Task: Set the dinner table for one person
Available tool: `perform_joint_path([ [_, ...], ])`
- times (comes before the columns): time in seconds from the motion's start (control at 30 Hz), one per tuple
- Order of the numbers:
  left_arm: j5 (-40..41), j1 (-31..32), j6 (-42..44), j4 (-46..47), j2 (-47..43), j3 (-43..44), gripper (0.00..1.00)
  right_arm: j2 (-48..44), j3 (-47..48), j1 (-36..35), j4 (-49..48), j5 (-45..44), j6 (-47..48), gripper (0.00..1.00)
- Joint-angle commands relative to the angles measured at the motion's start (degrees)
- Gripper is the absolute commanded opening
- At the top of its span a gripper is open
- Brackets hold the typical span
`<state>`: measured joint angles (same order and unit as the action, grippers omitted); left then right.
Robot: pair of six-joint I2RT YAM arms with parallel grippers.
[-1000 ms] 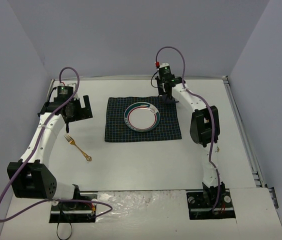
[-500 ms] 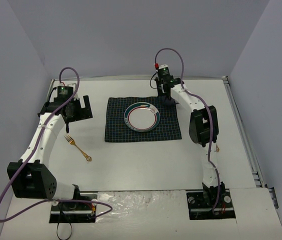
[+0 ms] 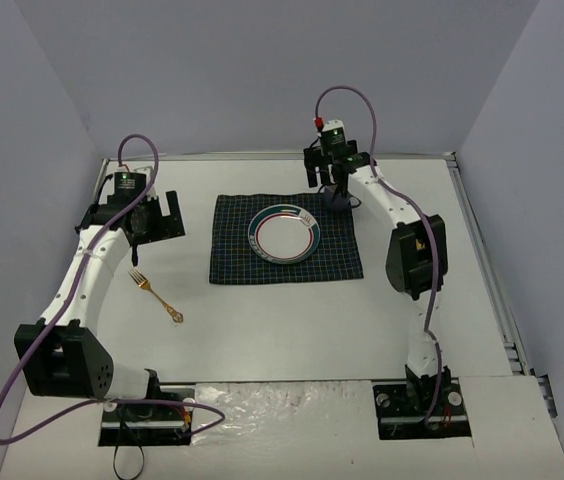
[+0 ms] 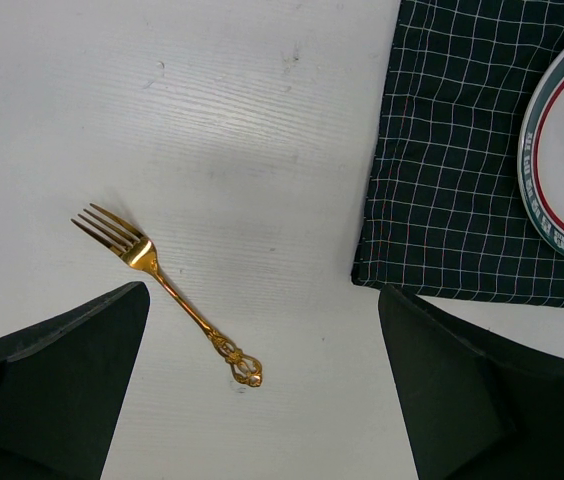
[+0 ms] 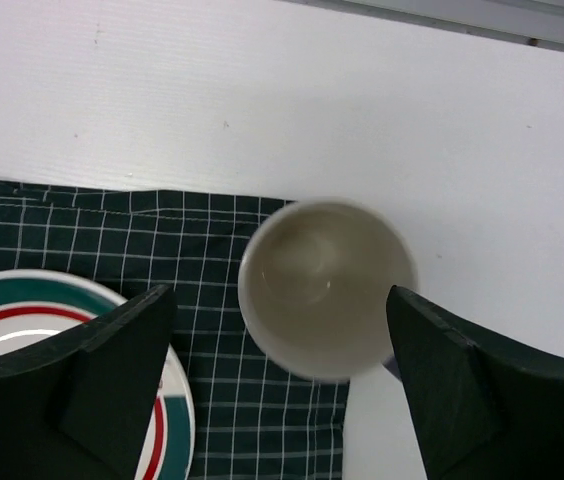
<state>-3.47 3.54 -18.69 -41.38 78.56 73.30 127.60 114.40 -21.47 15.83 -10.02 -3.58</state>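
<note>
here, counted: one dinner table (image 3: pixel 292 320), white and filling the middle of the overhead view; one dark checked cloth (image 3: pixel 237 255) lying on it at centre; one plate (image 3: pixel 284 235), white with a green and red rim, on that cloth; one gold fork (image 3: pixel 156 295) on bare tabletop at lower left of the cloth, well apart from it; and one pale empty cup (image 5: pixel 324 290), upright at the cloth's corner, just beside the plate in the right wrist view. two grippers. the left gripper (image 4: pixel 262 300) hangs with its jaws spread wide and nothing in them, the fork below it in the lower left of its view. the right gripper (image 5: pixel 280 292) is above the cup, jaws wide to either side of it, not clamping it.
</note>
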Motion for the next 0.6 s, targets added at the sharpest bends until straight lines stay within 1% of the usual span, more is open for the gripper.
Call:
perform_joint_path([
  [0.0,1.43,-0.75,-0.48,0.22,-0.69,1.91,0.97,-16.40,-5.44,-0.41,-2.20,-3.15,1.00,0.93],
  [0.03,1.73,-0.81,-0.80,0.14,-0.71,1.82,0.97,-18.66,-7.32,-0.41,-2.24,-3.33,0.90,0.98],
  [0.1,2.50,-0.81,-1.26,0.07,-0.74,1.67,0.97,-24.70,-11.86,-0.41,-2.55,-3.25,0.46,1.00],
  [0.2,4.72,-0.81,-2.29,-0.22,-0.23,1.65,0.97,-33.22,-24.23,-0.46,-5.01,-2.54,-2.62,1.00],
  [0.3,6.73,-0.82,-3.60,-0.27,-0.17,1.13,0.97,-43.29,-36.86,-1.30,-8.90,-0.64,-6.11,1.00],
  [0.33,7.24,-0.90,-4.93,0.15,-0.34,0.63,0.97,-48.12,-39.98,-1.63,-9.74,1.19,-6.95,1.00],
  [0.47,9.10,-1.17,-10.13,1.12,-1.83,-3.59,0.97,-60.86,-54.69,-2.69,-14.50,4.92,-11.79,1.00],
  [0.53,10.59,-1.25,-13.62,1.78,-3.16,-7.66,0.97,-66.68,-60.68,-2.86,-16.99,6.16,-13.54,1.00],
  [0.57,11.07,-1.25,-14.92,1.82,-3.24,-7.90,0.97,-68.67,-62.45,-2.87,-17.38,6.78,-14.04,1.00],
])
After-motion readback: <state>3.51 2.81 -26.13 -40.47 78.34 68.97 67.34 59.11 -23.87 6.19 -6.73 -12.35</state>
